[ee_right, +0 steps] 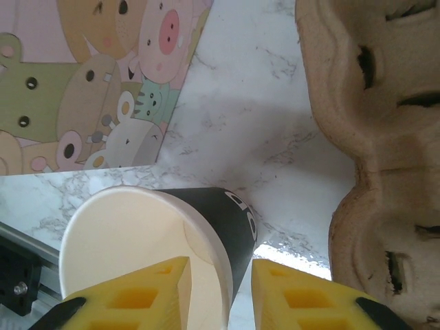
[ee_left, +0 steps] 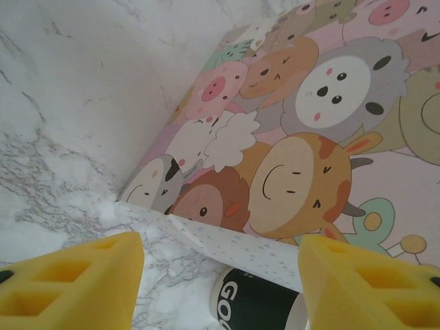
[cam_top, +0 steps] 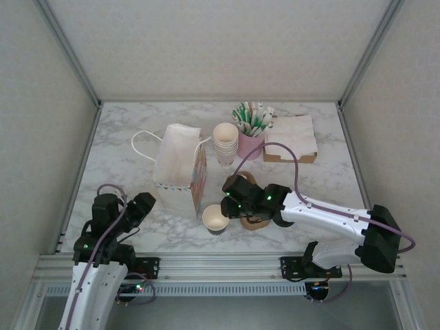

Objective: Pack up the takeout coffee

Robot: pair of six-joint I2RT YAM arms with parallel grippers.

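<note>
The lidded takeout coffee is out of view. A lidless paper cup [cam_top: 215,218] with a black printed wall and cream inside stands near the front of the table. It also appears in the left wrist view [ee_left: 258,302] and the right wrist view [ee_right: 130,234]. My right gripper [cam_top: 223,208] [ee_right: 221,289] straddles its rim, one finger inside and one outside, with a gap to the outer finger. The cartoon-animal paper bag [cam_top: 180,168] [ee_left: 309,124] [ee_right: 103,75] stands just left of the cup. My left gripper [cam_top: 141,206] [ee_left: 220,275] is open, raised, facing the bag and holding nothing.
A brown pulp cup carrier [cam_top: 256,221] [ee_right: 371,103] lies under my right arm, right of the cup. At the back stand a stack of cream paper cups [cam_top: 225,142], a pink cup of straws [cam_top: 250,124] and a box of napkins [cam_top: 291,137].
</note>
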